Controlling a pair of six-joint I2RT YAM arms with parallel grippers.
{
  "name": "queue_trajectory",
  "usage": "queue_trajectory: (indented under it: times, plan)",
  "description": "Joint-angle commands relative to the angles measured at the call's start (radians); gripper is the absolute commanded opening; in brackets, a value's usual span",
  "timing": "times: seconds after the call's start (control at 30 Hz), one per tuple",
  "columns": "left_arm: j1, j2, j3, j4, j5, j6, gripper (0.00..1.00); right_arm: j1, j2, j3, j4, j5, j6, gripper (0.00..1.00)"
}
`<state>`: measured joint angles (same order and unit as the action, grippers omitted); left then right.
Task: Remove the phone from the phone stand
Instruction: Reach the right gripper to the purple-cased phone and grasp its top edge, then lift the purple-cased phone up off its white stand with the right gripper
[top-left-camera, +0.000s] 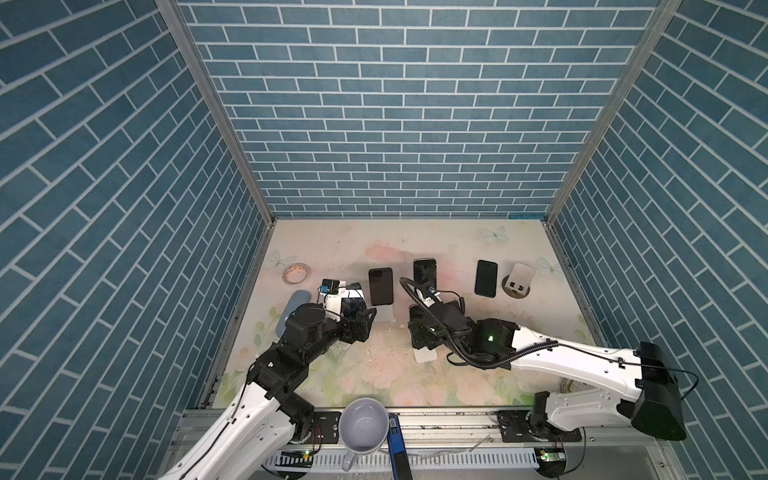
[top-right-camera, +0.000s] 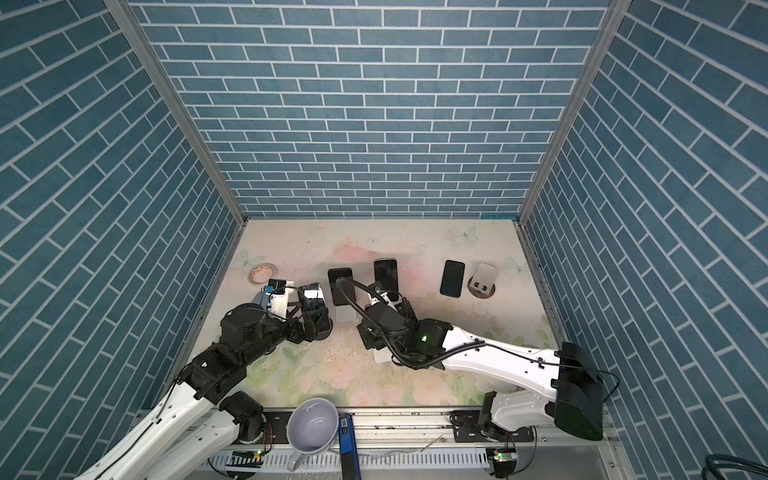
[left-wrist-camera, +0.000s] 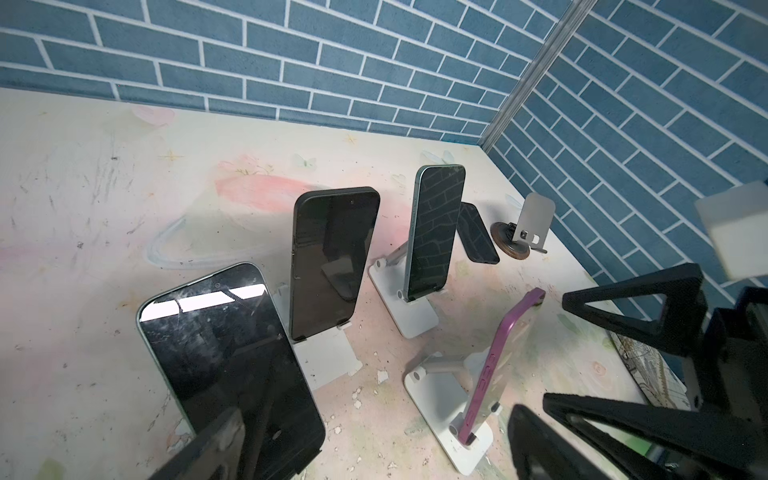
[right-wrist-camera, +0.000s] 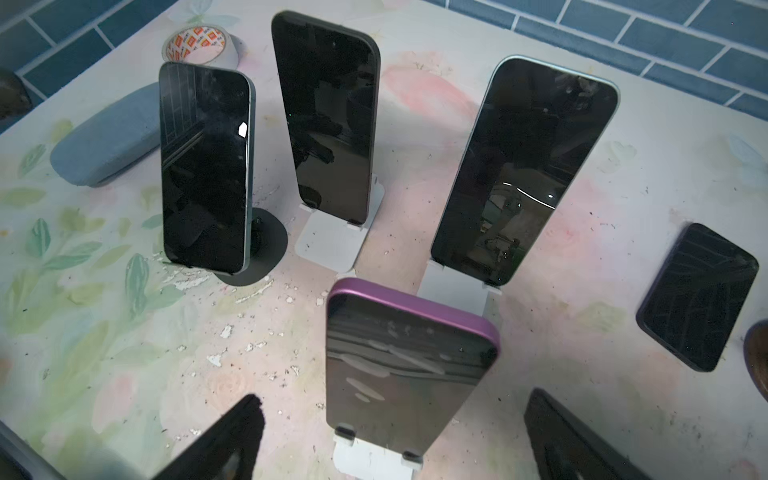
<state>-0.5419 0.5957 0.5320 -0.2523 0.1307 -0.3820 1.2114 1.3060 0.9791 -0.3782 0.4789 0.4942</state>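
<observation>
Black fingers (right-wrist-camera: 232, 436) of the right gripper (right-wrist-camera: 395, 401) gape, empty, facing the purple-cased glass-fronted phone (right-wrist-camera: 407, 365) on its white folding stand (top-right-camera: 380, 356), lower centre in a top view (light, rigid, slick: probably best pinched across the long edges); left gripper (top-left-camera: 358, 318) also open.

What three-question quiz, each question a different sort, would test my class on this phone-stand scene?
1. True or false: the purple-cased rectangular phone rests on a white folding stand.
2. The black glass-fronted phone beside the empty grey metal stand is: A upright; B lying flat; C tilted on edge.
3. Fill in: ___ phones sit on stands.
Key: 1 true; 2 B; 3 four.
</observation>
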Motion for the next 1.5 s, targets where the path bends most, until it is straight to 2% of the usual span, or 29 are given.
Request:
queue_trajectory:
  times: [0.0, 0.33, 0.77, 1.07, 1.37, 1.47]
  plan:
    - [-0.006, -0.014, -0.018, -0.015, -0.016, -0.006, 1.0, 0.007, 0.029, 0.052, 0.031, 0.064, 0.048, 0.99]
    - [-0.006, -0.023, -0.024, -0.021, -0.016, -0.001, 1.0, 0.009, 0.092, 0.061, 0.04, 0.165, 0.141, 0.99]
    - [-0.004, -0.036, -0.036, -0.021, -0.015, 0.0, 1.0, 0.013, 0.158, 0.076, 0.027, 0.167, 0.273, 0.94]
    - [-0.005, -0.054, -0.043, -0.024, -0.022, 0.0, 1.0, 0.013, 0.183, 0.081, 0.016, 0.175, 0.302, 0.82]
    - [-0.005, -0.06, -0.043, -0.03, -0.026, 0.0, 1.0, 0.013, 0.169, 0.076, 0.034, 0.16, 0.287, 0.63]
    - [-0.005, -0.065, -0.043, -0.034, -0.03, 0.001, 1.0, 0.013, 0.151, 0.074, 0.037, 0.159, 0.282, 0.61]
